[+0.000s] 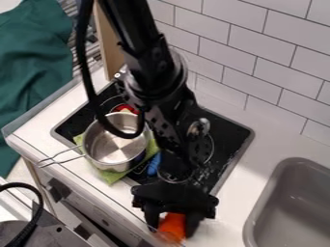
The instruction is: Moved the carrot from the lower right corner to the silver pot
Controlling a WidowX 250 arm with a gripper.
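Carrot [171,225] at the near edge of the counter [226,207] (tiled wall [270,62] beyond). Held between the gripper's [172,230] parted fingers.

We are reaching into the camera view from its top edge with our black arm [132,36], which is slanting down and slightly toward the view's right. Our black cable [87,72] is looping beside it. We are bending at the wrist [177,161] and pointing our gripper [172,224] downward at the lower middle, its two fingers [193,222] standing partly apart and gripping between them.
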